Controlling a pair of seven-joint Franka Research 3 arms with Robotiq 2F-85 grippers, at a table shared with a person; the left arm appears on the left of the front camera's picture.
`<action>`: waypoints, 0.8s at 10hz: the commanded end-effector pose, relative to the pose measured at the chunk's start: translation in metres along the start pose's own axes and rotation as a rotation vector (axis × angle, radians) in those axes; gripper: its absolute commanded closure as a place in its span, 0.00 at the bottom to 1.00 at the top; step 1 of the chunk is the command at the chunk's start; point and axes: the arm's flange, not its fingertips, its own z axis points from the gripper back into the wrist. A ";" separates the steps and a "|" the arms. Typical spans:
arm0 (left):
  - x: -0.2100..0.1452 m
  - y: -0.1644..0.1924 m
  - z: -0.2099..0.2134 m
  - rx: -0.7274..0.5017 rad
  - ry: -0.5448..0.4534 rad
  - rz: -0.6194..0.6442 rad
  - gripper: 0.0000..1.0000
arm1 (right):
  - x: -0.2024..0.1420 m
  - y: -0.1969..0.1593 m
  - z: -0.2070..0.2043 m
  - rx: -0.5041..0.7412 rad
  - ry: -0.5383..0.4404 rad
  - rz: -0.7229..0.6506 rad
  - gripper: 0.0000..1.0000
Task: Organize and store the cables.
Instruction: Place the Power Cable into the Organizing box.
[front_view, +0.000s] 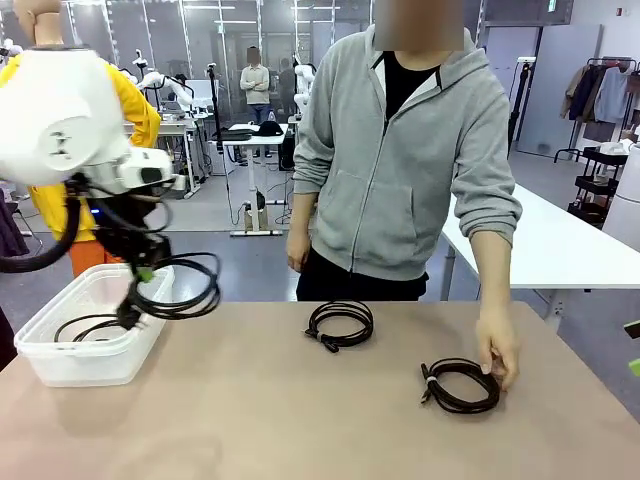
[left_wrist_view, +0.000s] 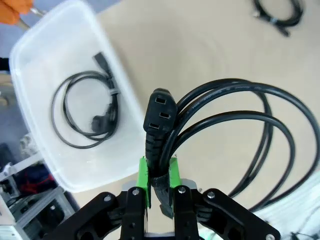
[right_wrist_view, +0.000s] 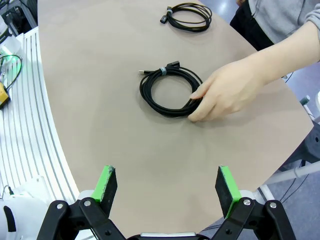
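My left gripper (front_view: 143, 270) (left_wrist_view: 159, 176) is shut on a coiled black power cable (front_view: 180, 287) (left_wrist_view: 235, 130), held by its plug end above the right rim of a clear plastic bin (front_view: 90, 325) (left_wrist_view: 60, 50). One coiled cable (front_view: 90, 326) (left_wrist_view: 87, 112) lies inside the bin. Two more coiled cables lie on the table: one in the middle (front_view: 340, 325) (right_wrist_view: 189, 16) (left_wrist_view: 278, 12), one at the right (front_view: 461, 385) (right_wrist_view: 169, 91) with the person's hand (front_view: 498, 350) (right_wrist_view: 230, 90) on it. My right gripper (right_wrist_view: 167, 186) is open above the table's near right edge.
The brown table (front_view: 260, 410) has free room in its centre and front. The person in a grey hoodie (front_view: 400, 150) stands at the far side. A white table (front_view: 560, 245) stands behind at the right.
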 end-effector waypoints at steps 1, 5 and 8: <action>-0.016 0.040 -0.017 0.037 -0.071 0.037 0.94 | -0.002 -0.002 0.000 -0.003 -0.016 0.014 0.00; -0.018 0.115 -0.034 0.077 -0.160 0.122 0.94 | -0.002 -0.002 0.000 -0.003 -0.016 0.014 0.00; -0.018 0.142 -0.057 0.088 -0.186 0.159 0.94 | -0.002 -0.002 0.000 -0.003 -0.016 0.014 0.00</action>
